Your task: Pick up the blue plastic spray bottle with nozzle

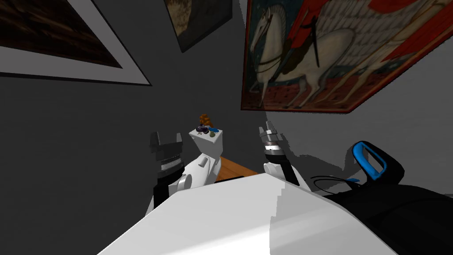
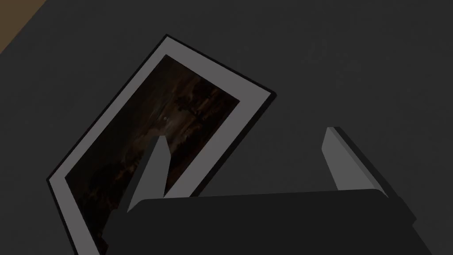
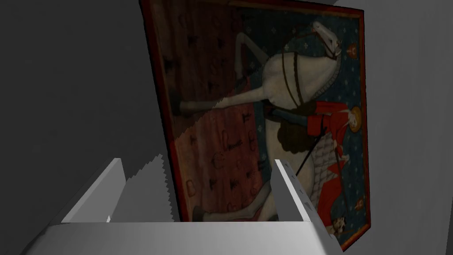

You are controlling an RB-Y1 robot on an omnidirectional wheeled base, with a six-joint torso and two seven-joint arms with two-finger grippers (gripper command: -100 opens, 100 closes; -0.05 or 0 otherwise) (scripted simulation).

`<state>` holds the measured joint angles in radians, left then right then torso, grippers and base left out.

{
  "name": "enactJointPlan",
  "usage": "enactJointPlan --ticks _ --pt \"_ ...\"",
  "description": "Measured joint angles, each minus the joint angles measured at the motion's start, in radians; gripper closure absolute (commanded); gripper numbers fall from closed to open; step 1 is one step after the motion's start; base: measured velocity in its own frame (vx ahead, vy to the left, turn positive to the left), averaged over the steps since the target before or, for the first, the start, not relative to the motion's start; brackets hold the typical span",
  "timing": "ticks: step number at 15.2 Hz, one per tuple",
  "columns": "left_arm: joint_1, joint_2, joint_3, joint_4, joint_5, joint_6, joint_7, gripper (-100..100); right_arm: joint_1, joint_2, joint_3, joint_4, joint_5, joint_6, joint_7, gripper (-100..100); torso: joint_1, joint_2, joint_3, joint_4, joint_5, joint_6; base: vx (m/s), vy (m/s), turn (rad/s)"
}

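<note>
Both the left gripper (image 1: 166, 139) and the right gripper (image 1: 269, 128) stand open and empty. The blue bottle (image 1: 216, 129) seems to lie on the white stand (image 1: 212, 146) ahead, within reach. You're only approaching, so reach the left arm out to the stand.

Holding both arms up in front, well apart from each other, with the forearms rising side by side. Pointing the left gripper (image 1: 166, 138) up and forward, its flat side facing the head, its two fingers (image 2: 152, 177) spread wide. Pointing the right gripper (image 1: 268, 127) up too, turned edge-on so it looks thin from the head, its fingers (image 3: 289, 195) also spread wide.
</note>
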<state>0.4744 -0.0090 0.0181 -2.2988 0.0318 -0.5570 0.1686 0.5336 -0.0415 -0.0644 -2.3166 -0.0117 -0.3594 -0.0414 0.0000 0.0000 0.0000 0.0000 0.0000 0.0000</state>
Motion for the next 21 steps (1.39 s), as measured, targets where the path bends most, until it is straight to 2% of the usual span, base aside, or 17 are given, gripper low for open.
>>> enactJointPlan --ticks 3,7,9,13,21 --pt "-0.013 0.048 -0.007 0.018 -0.006 0.016 0.003 -100 0.0 0.0 0.0 0.0 0.0 0.0 0.0 0 0.0 0.0 0.0 0.0 0.0 0.0 -0.004 -0.011 -0.05" --pt "-0.057 0.125 -0.014 0.07 -0.016 0.071 0.019 -100 0.0 0.0 0.0 0.0 0.0 0.0 0.0 0 -0.001 0.0 0.0 0.0 0.0 0.0 -0.003 -0.022 -0.067" --pt "-0.101 0.151 -0.024 0.113 -0.028 0.111 0.024 -100 0.0 0.0 0.0 0.0 0.0 0.0 0.0 0 -0.002 0.0 0.0 0.0 0.0 0.001 -0.009 -0.032 -0.067" --pt "-0.156 0.189 -0.04 0.171 -0.045 0.189 0.039 -100 0.0 0.0 0.0 0.0 0.0 0.0 0.0 0 -0.002 0.0 0.0 0.0 0.0 0.0 -0.01 -0.03 -0.044" --pt "-0.298 0.219 -0.077 0.325 -0.087 0.344 0.061 -100 0.0 0.0 0.0 0.0 0.0 0.0 0.0 0 -0.003 0.0 0.0 0.0 -0.001 0.0 -0.007 -0.036 -0.035"
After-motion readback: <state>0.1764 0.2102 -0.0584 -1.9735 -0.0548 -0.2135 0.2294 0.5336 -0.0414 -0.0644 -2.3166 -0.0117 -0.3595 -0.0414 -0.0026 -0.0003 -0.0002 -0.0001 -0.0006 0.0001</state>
